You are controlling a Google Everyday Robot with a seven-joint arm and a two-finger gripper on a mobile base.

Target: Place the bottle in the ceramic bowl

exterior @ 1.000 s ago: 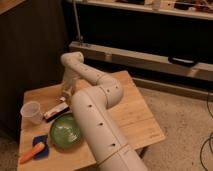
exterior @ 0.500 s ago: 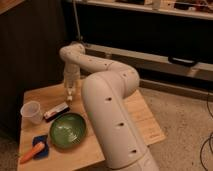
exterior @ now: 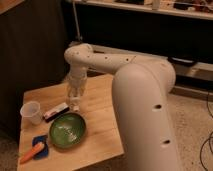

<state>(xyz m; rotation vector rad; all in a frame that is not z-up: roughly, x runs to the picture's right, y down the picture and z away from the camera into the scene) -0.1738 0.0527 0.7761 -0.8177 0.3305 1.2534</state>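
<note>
The green ceramic bowl (exterior: 67,131) sits on the wooden table (exterior: 102,120) near its front left. My gripper (exterior: 75,96) hangs fingers-down from the white arm, just behind and slightly right of the bowl. It is shut on the small whitish bottle (exterior: 75,104), which hangs upright well above the table by the bowl's far rim. The gripper hides the bottle's upper part.
A clear plastic cup (exterior: 31,112) stands at the table's left edge. A flat dark bar (exterior: 56,112) lies between the cup and the bowl. A blue item (exterior: 40,144) and an orange item (exterior: 30,152) lie at the front left corner. Dark cabinets stand behind.
The gripper rose with the bottle from the table near the bar, then moved to the right, toward the bowl's far rim. The bowl, cup and bar have not moved.
</note>
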